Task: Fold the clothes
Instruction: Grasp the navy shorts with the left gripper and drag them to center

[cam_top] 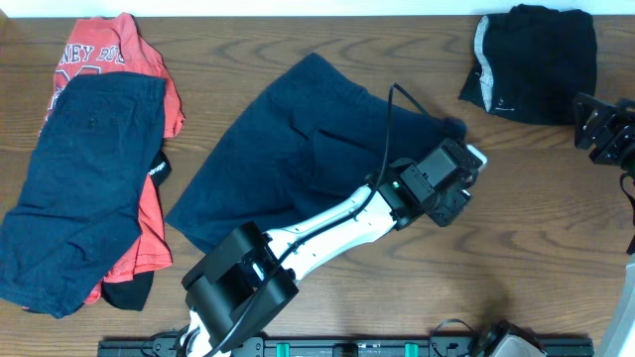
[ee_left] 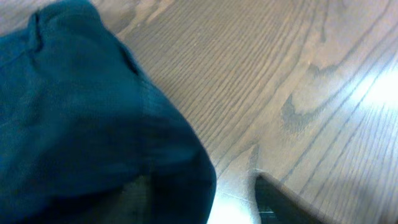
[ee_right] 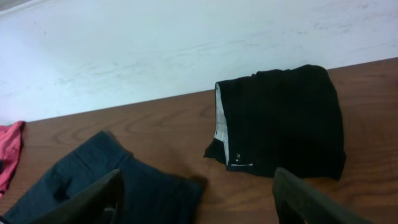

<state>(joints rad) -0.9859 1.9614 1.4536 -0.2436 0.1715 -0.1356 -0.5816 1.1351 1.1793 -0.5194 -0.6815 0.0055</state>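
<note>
Navy shorts (ee_left: 81,124) crowd your left wrist camera, one corner right at the left gripper (cam_top: 451,188); you cannot tell whether its fingers have caught cloth. Lift on a thin pinch and that corner may slip, dragging the spread shorts crooked. Your right gripper (ee_right: 198,186) hangs spread wide and empty near the folded black shorts (cam_top: 536,59). Bare table (cam_top: 536,248) lies rightward; the clothes pile (cam_top: 89,169) hems your left.

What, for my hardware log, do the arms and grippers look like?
The left arm has a white link between black joints, a black cable looping over it, and a black left gripper. The right gripper is black, with dark fingers.
</note>
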